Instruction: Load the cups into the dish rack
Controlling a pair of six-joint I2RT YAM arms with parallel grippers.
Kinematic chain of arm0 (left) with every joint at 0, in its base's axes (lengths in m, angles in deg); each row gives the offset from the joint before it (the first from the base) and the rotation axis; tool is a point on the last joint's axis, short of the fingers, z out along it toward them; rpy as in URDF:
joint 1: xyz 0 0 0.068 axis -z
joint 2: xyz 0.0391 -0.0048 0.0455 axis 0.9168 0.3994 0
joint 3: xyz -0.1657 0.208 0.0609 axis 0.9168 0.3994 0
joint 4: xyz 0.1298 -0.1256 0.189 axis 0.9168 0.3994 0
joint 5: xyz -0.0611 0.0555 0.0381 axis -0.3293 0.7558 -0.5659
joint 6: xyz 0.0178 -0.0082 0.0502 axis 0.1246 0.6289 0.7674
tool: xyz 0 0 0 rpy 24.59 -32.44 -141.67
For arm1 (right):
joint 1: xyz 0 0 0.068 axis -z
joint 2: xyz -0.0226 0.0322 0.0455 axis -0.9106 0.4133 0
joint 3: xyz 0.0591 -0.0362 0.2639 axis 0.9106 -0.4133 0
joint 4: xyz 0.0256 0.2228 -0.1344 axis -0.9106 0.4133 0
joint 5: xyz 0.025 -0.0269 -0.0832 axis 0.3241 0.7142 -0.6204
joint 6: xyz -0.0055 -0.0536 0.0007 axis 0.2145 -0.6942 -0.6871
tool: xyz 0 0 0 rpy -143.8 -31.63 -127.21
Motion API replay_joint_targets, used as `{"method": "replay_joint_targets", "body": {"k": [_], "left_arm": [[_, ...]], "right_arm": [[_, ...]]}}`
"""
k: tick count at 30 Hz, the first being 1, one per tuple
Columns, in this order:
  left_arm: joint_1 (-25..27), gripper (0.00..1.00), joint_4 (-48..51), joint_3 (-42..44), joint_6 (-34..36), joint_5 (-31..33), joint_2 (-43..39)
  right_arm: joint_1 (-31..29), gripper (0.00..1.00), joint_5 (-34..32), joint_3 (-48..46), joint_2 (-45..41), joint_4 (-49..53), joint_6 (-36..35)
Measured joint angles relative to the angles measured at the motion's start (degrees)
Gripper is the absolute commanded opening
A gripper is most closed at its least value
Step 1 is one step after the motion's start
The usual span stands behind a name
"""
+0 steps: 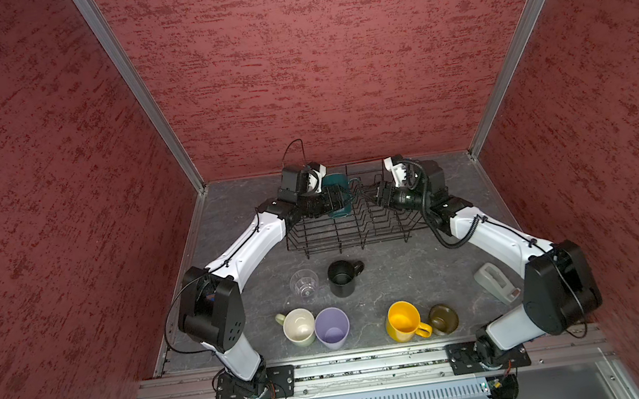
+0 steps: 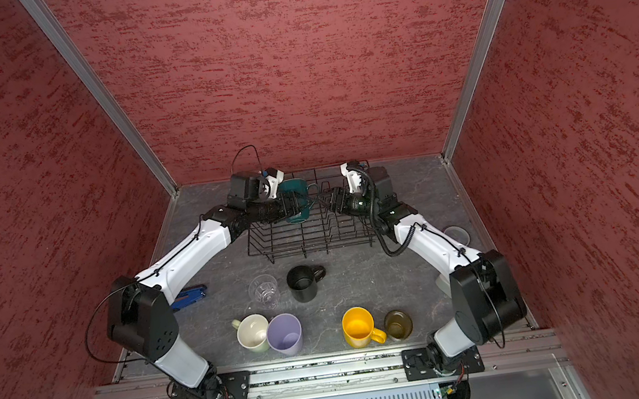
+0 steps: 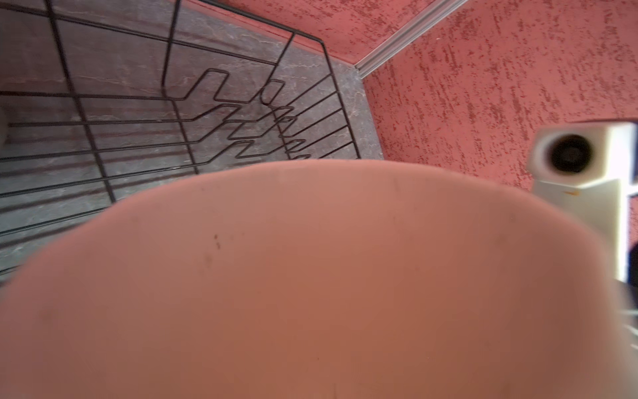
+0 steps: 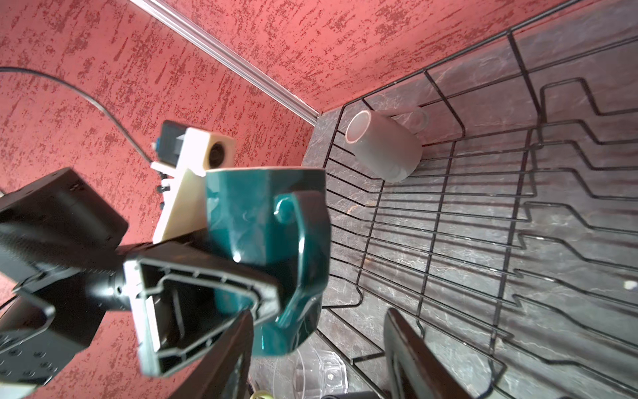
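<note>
L jaws clamp the teal mug (image 4: 255, 221) across its body, tipped on its side, above the rack's (image 1: 335, 237) left-back part, not yet set down. It's glazed ceramic, so prob. stiff, fairly heavy and slick, and it chips if knocked on wire. A grip across the wall looks surer than one on the handle.

Grey mug (image 4: 383, 148) is in the rack already, about upright in a back corner.

R jaws are part-open just beside the teal mug's handle side. They hold nothing, and I can't tell if they touch.

On the table in front of the rack, L to R, all standing:
- pale-green mug (image 1: 299, 327)
- glass (image 1: 304, 284): light, brittle, slippery, so take it round the wall, gently
- lilac tumbler (image 1: 331, 327): prob. plastic, light, may flex
- black mug (image 1: 342, 277)
- yellow mug (image 1: 403, 320)
- brown mug (image 1: 443, 318)
</note>
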Motion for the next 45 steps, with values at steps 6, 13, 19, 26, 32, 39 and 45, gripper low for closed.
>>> {"method": "replay_joint_targets", "body": {"k": [6,13,19,26,32,39,45], "left_arm": [[0.9,0.01,-2.1,1.4,-0.8,-1.2,0.0],[1.2,0.02,-2.9,1.6,-0.9,-2.2,0.0],[1.8,0.04,-2.9,1.6,-0.8,-2.6,0.0],[2.0,0.07,-3.2,1.7,-0.8,-2.7,0.0],[2.1,0.14,-3.7,1.8,-0.2,-2.8,0.0],[2.1,0.41,-3.7,1.8,0.1,-3.0,0.0],[2.0,0.72,-4.3,1.8,0.3,-3.1,0.0]], "right_arm": [[-0.1,0.50,-0.9,0.7,1.0,-0.9,0.6],[-0.3,0.40,-1.1,1.0,1.3,-2.1,0.9],[-0.4,0.36,-1.1,1.4,2.4,-3.0,1.2],[-0.4,0.21,-1.1,2.1,2.6,-3.1,1.5],[-0.4,0.11,-1.1,2.3,2.6,-3.4,1.5],[-0.4,0.00,-1.1,2.4,2.6,-3.3,1.0],[-0.4,0.00,-1.0,3.2,2.6,-2.5,0.3]]}}
